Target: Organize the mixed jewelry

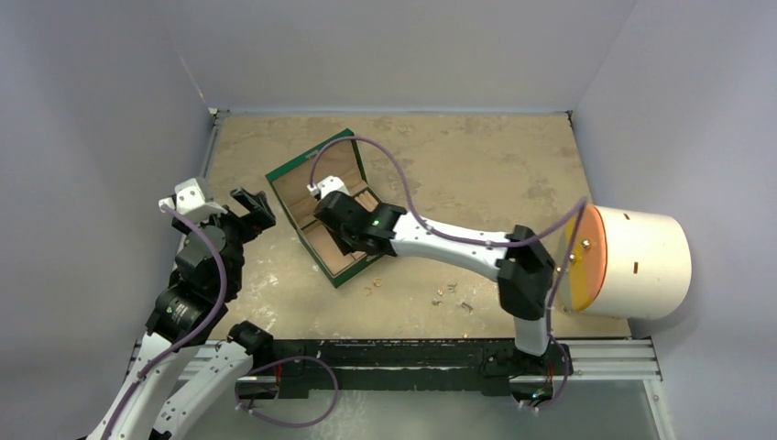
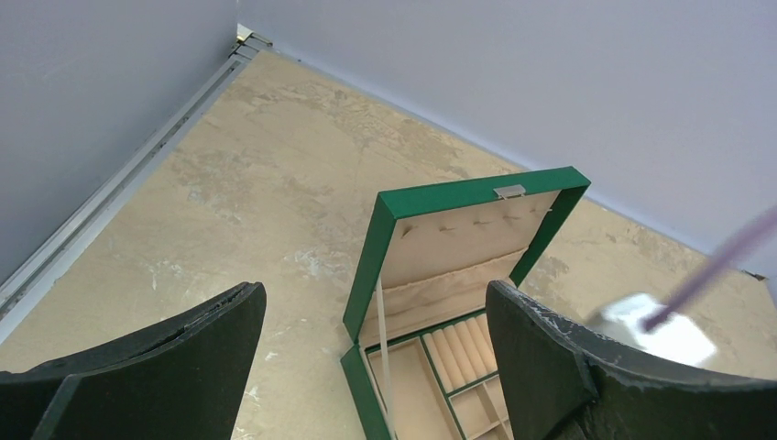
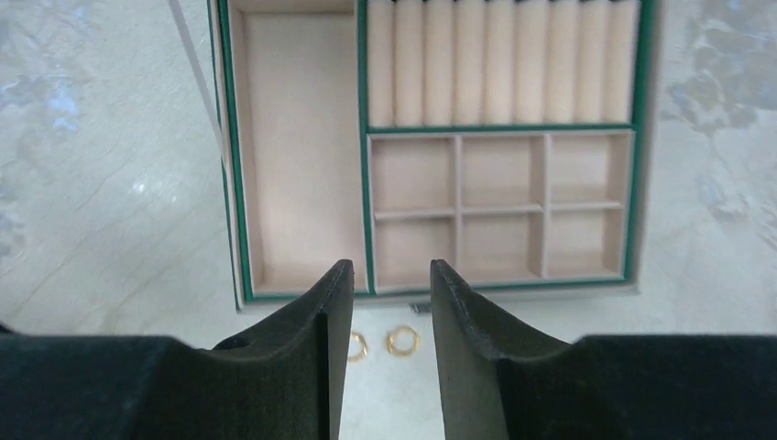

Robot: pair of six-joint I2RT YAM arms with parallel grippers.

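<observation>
The step in hand looks like a pick-up. In the right wrist view the right claw [image 3: 391, 268] hangs low at the bottom of the frame, its two black fingers partly apart with nothing between them. In the gap below, two small gold rings [image 3: 401, 340] lie side by side on the table, just outside the front wall of the open green box with tan lining [image 3: 298, 156].

Every compartment visible in that view is bare: the long tray at left, the ring rolls at the top and the six small cells. So the sorting seems to be at or near its start. A few more small metal pieces [image 1: 454, 291] lie scattered in the lower centre of the top view, near the rings but apart from them.

The next move calls for settling over one ring only and bringing the fingertips right down to the surface. The rings are thin and flat and could easily be nudged aside rather than caught.

The left claw [image 2: 374, 293] is spread wide and empty, held up at the left, facing the box's raised lid.

The table is a mottled tan surface [image 1: 476, 174], worn pale in patches. Plain grey-lilac walls [image 1: 385, 46] close it in. A white cylinder with an orange disc face [image 1: 641, 261] sits at the right edge.
</observation>
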